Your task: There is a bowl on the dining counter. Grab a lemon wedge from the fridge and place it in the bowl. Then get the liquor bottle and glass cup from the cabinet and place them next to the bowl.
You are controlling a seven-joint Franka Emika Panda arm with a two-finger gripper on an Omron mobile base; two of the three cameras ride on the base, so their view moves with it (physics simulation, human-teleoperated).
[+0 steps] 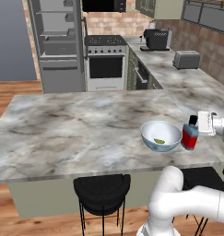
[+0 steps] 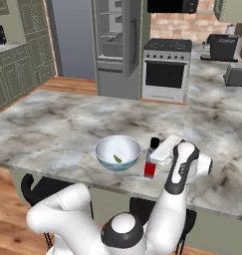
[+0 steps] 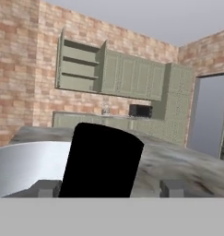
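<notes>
The white, blue-tinted bowl (image 1: 150,142) (image 2: 108,163) stands on the dining counter (image 1: 76,129) (image 2: 53,129) near its front edge. The lemon wedge (image 1: 159,141) (image 2: 117,159) lies inside it. Just right of the bowl the liquor bottle (image 1: 190,137) (image 2: 150,168) stands upright on the marble. My gripper (image 1: 197,121) (image 2: 158,147) (image 3: 109,188) is level with its black cap (image 3: 102,161), open, one finger on each side, with a gap at the right finger. The bowl's rim (image 3: 26,161) shows behind the cap. The fridge (image 1: 58,46) (image 2: 115,45) stands open at the back. The glass cup is out of view.
Black stools (image 1: 102,189) (image 2: 35,191) sit under the counter's front edge. An oven (image 1: 105,64) (image 2: 166,69) stands beside the fridge. A toaster (image 1: 186,59) and a coffee machine (image 1: 156,39) are on the side worktop. An open green wall cabinet (image 3: 81,69) faces the hand.
</notes>
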